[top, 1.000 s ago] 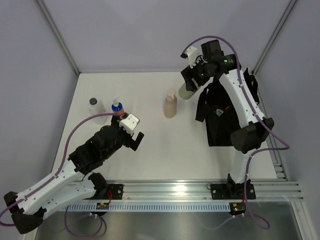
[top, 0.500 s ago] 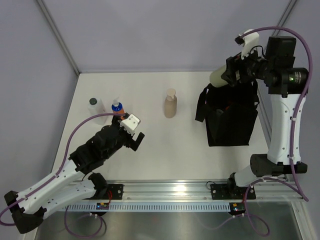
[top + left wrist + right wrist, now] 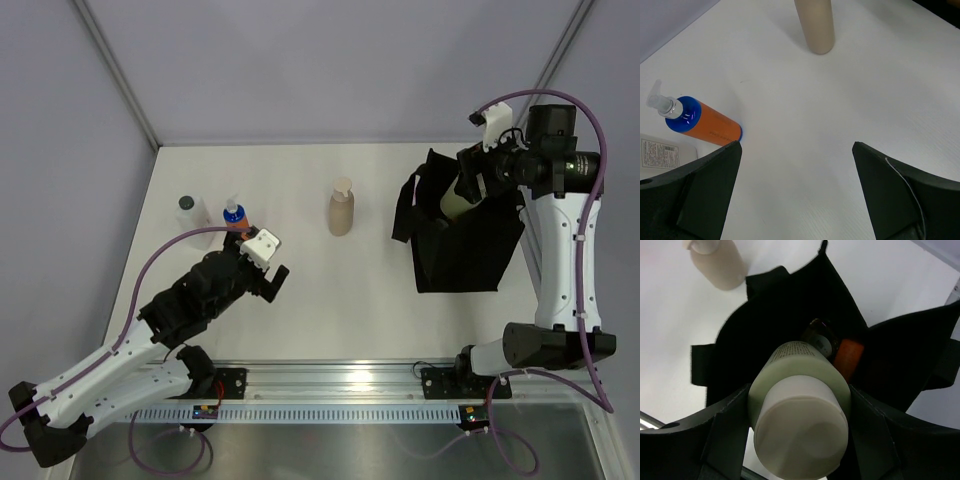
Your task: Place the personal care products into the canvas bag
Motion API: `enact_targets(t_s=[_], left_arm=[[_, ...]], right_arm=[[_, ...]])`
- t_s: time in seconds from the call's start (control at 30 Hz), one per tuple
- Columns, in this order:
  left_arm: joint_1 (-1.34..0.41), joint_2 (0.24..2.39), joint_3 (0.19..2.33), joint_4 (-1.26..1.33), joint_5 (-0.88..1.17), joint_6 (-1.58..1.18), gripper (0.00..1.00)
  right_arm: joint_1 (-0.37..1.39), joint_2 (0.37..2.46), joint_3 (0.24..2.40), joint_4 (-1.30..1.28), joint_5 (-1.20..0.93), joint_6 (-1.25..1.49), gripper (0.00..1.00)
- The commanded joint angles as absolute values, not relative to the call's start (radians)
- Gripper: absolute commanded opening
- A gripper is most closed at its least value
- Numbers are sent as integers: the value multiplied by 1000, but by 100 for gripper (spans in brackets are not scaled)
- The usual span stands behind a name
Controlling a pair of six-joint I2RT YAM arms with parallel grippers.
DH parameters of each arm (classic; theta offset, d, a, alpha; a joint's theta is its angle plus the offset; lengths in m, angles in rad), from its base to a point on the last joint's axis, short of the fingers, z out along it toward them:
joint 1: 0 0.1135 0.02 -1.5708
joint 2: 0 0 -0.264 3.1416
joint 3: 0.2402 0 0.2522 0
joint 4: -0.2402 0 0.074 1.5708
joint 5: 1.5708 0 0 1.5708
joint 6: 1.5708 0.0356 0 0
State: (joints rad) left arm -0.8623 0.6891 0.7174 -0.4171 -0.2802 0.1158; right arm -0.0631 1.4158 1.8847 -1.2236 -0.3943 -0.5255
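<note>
The right gripper point(image 3: 468, 178) clasps a pale green round bottle with a cream cap point(image 3: 799, 405), poised base-down just above the open mouth of the black fabric canvas bag point(image 3: 462, 258). This looks like the drop-in step; next the jaws probably need to lower a little and let go. Inside the bag lie a dark amber bottle point(image 3: 818, 338) and an orange bottle point(image 3: 848, 353) (both partly in shadow). Left of the bag stands a tan pump bottle point(image 3: 341, 208). Farther left are an orange bottle with a blue cap point(image 3: 235, 215) and a clear bottle with a grey cap point(image 3: 189, 210). The left gripper point(image 3: 799, 176), well left of the bag, gapes wide, holding nothing.
</note>
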Motion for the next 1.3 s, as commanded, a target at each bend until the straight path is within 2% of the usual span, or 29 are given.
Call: enact_targets(t_s=[0.0,0.13,0.33,0.77,0.9,0.93,1.07,1.13,1.23,1.27], left_arm=[[-862,675,716,-383,-267,130,99],[-862,673,716,-385,-264,132,99],[-862,673,718,-383,-259,130,99],[-862,675,718,-387,-255,130,99],[-862,673,716,-385,-256,130,99],[-862,675,718,-384,-256,132,99],[-862,680,716,-383,-256,132,99],[-862,683,716,-385,-258,132,99],[-862,686,715,-385,-258,130,99],[-862,684,715,-384,-258,130,99]], right_arm=[[-100,1433,1905,-1092,-312,-580,0],[-123,1474,1867,-1052,-195,-629,0],[-138,1509,1813,-1032,-132,-670,0],[-190,1591,1595,-894,-164,-683,3],[-190,1649,1559,-851,-150,-658,15],[-190,1655,1549,-842,-150,-655,24],[-190,1677,1485,-792,-147,-650,42],[-190,1684,1473,-784,-156,-646,46],[-190,1689,1457,-782,-192,-638,59],[-190,1687,1459,-790,-201,-632,66]])
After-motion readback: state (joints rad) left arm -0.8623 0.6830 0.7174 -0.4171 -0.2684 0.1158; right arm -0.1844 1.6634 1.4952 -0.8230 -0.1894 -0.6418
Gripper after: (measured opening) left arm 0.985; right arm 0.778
